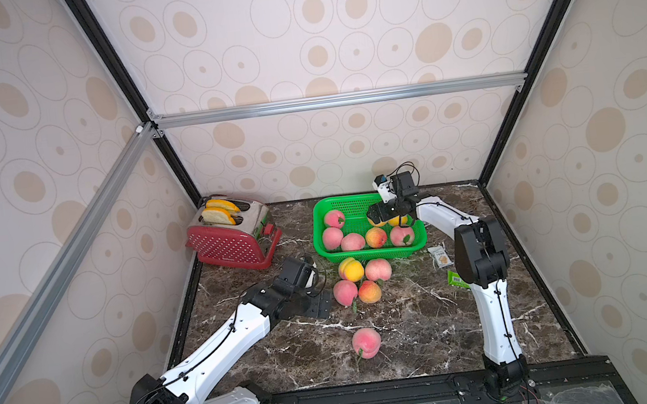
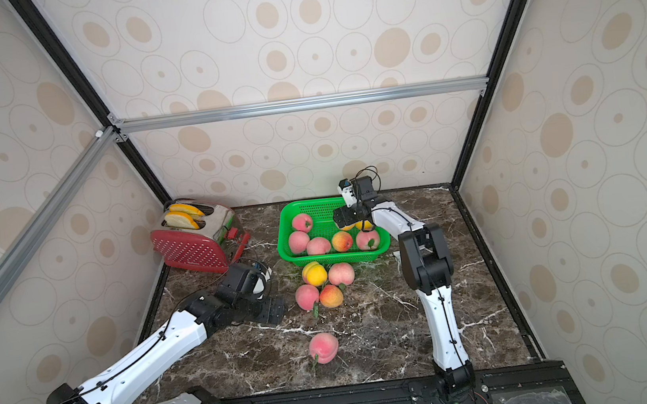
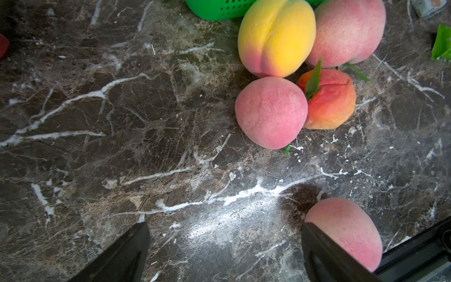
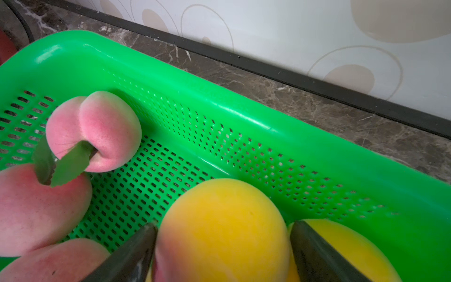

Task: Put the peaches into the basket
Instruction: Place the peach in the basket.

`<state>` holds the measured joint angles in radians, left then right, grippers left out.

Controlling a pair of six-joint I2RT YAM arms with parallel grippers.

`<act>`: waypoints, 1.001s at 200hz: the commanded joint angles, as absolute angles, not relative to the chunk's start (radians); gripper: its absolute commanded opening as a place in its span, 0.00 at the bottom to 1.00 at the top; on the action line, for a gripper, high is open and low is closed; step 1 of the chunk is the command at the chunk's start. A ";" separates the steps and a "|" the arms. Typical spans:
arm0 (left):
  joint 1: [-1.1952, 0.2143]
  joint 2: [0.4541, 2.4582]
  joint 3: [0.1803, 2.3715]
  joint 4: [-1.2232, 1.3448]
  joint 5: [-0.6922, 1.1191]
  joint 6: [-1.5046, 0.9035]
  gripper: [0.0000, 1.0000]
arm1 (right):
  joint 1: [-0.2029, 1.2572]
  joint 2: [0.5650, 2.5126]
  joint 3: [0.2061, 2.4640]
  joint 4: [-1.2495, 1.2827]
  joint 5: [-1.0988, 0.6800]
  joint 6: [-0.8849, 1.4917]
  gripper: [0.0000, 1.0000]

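Observation:
The green basket (image 1: 354, 198) (image 2: 313, 203) (image 4: 219, 97) stands at the back of the marble table and holds several peaches (image 1: 352, 242) (image 2: 318, 246). My right gripper (image 1: 392, 216) (image 2: 355, 221) (image 4: 223, 224) hangs over the basket's right end. Its jaws are parted round a yellow peach (image 4: 219, 232), with a slight gap at one finger. Another yellow peach (image 4: 346, 244) lies beside it. A cluster of peaches (image 1: 350, 269) (image 2: 314, 273) (image 3: 275, 36) lies in front of the basket. A lone pink peach (image 1: 366, 343) (image 2: 323, 347) (image 3: 349, 229) lies nearer the front. My left gripper (image 1: 321, 305) (image 2: 272, 309) (image 3: 225, 227) is open just left of the cluster, holding nothing.
A red-and-silver toaster (image 1: 234, 238) (image 2: 198, 242) with bread slices stands at the back left. Two small packets (image 1: 440, 256) lie right of the basket, near the right arm's elbow (image 1: 481, 251). Enclosure walls close the table on three sides.

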<state>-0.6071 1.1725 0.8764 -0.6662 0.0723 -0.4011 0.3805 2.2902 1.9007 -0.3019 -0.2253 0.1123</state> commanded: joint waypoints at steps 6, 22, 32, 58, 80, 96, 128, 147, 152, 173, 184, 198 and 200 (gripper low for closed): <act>-0.609 1.162 0.900 -0.663 0.064 -0.405 0.99 | 0.402 2.322 1.934 -0.354 -0.192 0.093 0.91; -0.609 1.157 0.897 -0.661 0.063 -0.408 0.99 | 0.405 2.322 1.938 -0.358 -0.181 0.097 0.91; -0.609 1.156 0.896 -0.661 0.063 -0.409 0.99 | 0.405 2.322 1.944 -0.363 -0.176 0.096 0.91; -0.609 1.157 0.897 -0.660 0.065 -0.407 0.99 | 0.408 2.319 1.956 -0.372 -0.172 0.094 0.91; -0.609 1.155 0.900 -0.657 0.067 -0.406 0.99 | 0.410 2.312 1.963 -0.385 -0.169 0.092 0.91; -0.609 1.156 0.901 -0.656 0.066 -0.406 0.99 | 0.411 2.298 1.961 -0.392 -0.166 0.091 0.91; -0.609 1.156 0.897 -0.649 0.071 -0.411 0.99 | 0.423 2.239 1.917 -0.387 -0.166 0.092 0.91; -0.610 1.152 0.895 -0.641 0.076 -0.411 0.99 | 0.432 2.176 1.858 -0.375 -0.155 0.091 0.91; -0.609 1.151 0.896 -0.641 0.078 -0.413 0.99 | 0.435 2.157 1.840 -0.373 -0.151 0.092 0.91; -0.609 1.167 0.909 -0.616 0.087 -0.423 0.99 | 0.445 2.065 1.736 -0.352 -0.146 0.108 0.92; -0.609 1.186 0.924 -0.607 0.099 -0.426 0.99 | 0.449 2.011 1.673 -0.336 -0.144 0.115 0.92; -0.610 1.211 0.940 -0.598 0.116 -0.429 0.99 | 0.454 1.939 1.593 -0.322 -0.148 0.133 0.92; -0.609 1.214 0.941 -0.594 0.117 -0.429 0.99 | 0.454 1.929 1.582 -0.319 -0.149 0.137 0.92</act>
